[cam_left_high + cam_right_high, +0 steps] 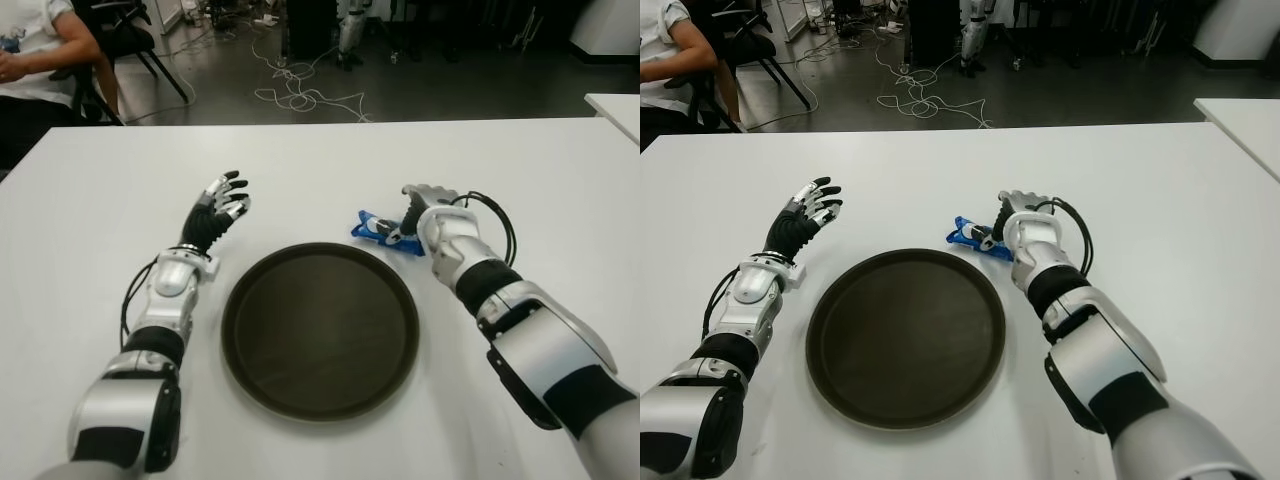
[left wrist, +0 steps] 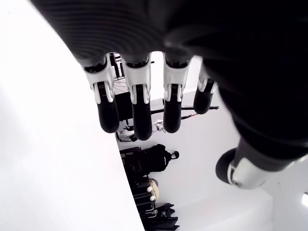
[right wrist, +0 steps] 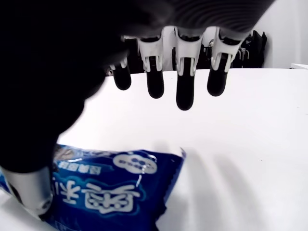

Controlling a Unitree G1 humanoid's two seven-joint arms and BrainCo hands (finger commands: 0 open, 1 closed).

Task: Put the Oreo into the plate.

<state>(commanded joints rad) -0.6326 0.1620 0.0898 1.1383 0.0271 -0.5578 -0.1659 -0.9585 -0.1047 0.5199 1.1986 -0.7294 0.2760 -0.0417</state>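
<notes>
The Oreo (image 1: 375,228) is a small blue packet lying flat on the white table (image 1: 330,170), just beyond the right rim of the round dark plate (image 1: 320,330), which holds nothing. My right hand (image 1: 418,205) hovers at the packet's right end. In the right wrist view its fingers (image 3: 185,91) are stretched out above the table, apart from the Oreo (image 3: 120,192), and the thumb sits beside the packet. My left hand (image 1: 222,203) shows to the left of the plate, fingers (image 2: 139,110) spread and holding nothing.
A person (image 1: 30,60) sits on a chair beyond the table's far left corner. Cables (image 1: 300,95) trail over the floor behind the table. Another white table (image 1: 615,105) stands at the far right.
</notes>
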